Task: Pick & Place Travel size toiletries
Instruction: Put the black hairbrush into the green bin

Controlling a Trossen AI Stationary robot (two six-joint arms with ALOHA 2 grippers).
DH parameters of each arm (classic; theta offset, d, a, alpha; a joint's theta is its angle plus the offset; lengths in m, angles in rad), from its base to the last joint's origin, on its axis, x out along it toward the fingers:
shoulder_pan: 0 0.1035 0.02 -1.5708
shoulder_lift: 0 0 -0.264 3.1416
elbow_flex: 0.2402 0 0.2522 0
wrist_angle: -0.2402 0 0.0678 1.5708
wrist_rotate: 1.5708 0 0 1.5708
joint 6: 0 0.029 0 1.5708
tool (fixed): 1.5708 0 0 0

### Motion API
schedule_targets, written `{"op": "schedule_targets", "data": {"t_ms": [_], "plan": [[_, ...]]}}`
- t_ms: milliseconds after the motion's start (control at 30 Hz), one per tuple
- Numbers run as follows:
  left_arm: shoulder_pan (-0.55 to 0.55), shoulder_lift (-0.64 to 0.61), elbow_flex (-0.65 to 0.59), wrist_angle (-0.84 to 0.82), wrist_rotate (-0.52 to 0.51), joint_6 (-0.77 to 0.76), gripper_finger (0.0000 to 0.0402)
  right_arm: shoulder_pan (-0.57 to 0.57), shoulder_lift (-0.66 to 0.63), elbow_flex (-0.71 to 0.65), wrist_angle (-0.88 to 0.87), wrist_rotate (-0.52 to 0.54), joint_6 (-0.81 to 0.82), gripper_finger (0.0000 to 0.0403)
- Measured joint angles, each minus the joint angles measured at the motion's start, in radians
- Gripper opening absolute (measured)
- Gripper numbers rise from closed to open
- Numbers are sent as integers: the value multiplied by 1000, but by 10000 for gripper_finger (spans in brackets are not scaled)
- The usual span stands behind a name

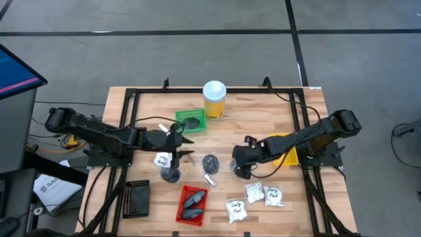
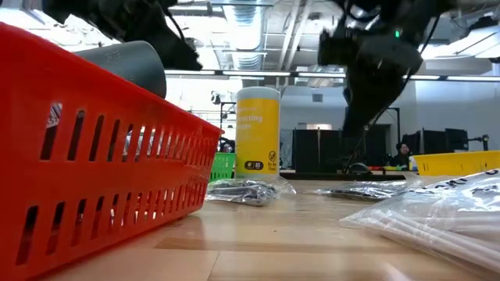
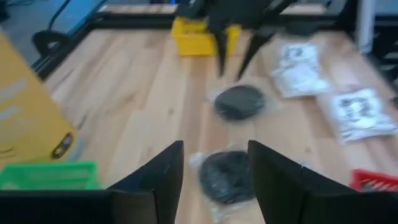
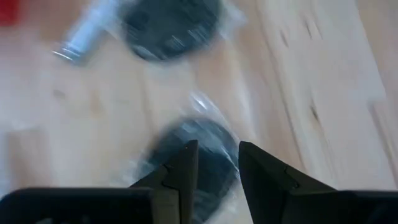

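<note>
While both tools [image 3: 214, 180] [image 4: 217, 171] hang parted and empty, wrapped pucks [image 3: 239, 101] dot the wooden table [image 1: 263, 118].

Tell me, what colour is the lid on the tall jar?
Light blue. The lid sits on the yellow jar, and shows best in the high view.

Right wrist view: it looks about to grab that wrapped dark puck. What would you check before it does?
1. Right jaws open: ok, a gap shows between them.
2. Wrapped puck lined up under that gap: ok.
3. Second puck and silvery tube lying apart from it: ok.
4. Left jaws out of the way: ok; they are open and stand apart from the right arm in the high view.
5. Right jaws low enough to grip the puck: not yet; they are still well above it.
</note>
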Motion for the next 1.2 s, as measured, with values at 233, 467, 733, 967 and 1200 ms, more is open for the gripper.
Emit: {"op": "schedule_targets", "data": {"t_ms": [233,467,733,967,1200], "plan": [[-42,0,0,41,-3,-8,159,-23,0,-75,8,0,165,107],[-42,0,0,59,-3,-8,158,-49,0,-101,1,-45,239,108],[-42,0,0,61,-3,-8,158,-51,0,-118,10,-87,285,108],[-42,0,0,63,-2,-8,158,-46,0,-118,11,-111,314,108],[-44,0,0,65,-2,-8,158,-46,0,-118,11,-114,314,108]]}}
